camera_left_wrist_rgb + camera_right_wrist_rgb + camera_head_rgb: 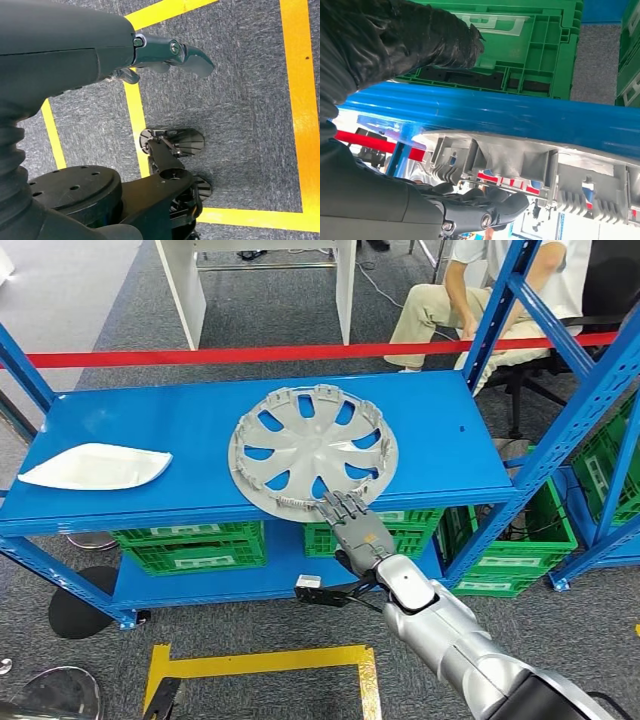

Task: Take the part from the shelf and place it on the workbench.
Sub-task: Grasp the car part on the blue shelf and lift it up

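Hubcap (313,448) is lying stiff, light on shelf (113,410); right hand (361,530), fingers apart, is reaching its overhanging rim, the likely hold.

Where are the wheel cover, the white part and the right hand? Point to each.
wheel cover (312,447), head view, on its hub.
white part (94,466), head view, on its middle.
right hand (361,528), head view, on its back.
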Controlling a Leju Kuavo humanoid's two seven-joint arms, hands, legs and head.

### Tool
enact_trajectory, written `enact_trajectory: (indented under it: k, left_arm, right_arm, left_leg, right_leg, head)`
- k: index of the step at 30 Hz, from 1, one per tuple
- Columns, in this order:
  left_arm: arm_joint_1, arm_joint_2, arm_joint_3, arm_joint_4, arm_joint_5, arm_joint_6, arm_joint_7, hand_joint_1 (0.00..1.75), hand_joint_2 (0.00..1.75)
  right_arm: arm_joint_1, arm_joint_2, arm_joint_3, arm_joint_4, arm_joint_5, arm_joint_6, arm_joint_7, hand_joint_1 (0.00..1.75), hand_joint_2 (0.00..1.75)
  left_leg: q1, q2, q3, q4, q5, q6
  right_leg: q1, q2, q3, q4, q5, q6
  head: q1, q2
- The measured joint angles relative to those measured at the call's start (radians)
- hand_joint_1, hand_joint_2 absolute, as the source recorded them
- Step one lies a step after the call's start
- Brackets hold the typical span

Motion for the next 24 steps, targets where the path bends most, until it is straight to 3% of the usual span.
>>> enact_trajectory:
  k: [24]
  left_arm:
    - [0.001,0.0,0.0,0.0,0.012,0.0,-0.006,0.0,1.75]
  right_arm:
    - [0.001,0.0,0.011,-0.073,0.025,-0.01,0.001,0.0,1.75]
  left_leg:
    - [0.0,0.0,0.0,0.0,0.0,0.0]
  right_leg:
    - [0.0,0.0,0.0,0.0,0.0,0.0]
  head:
    - [0.0,0.0]
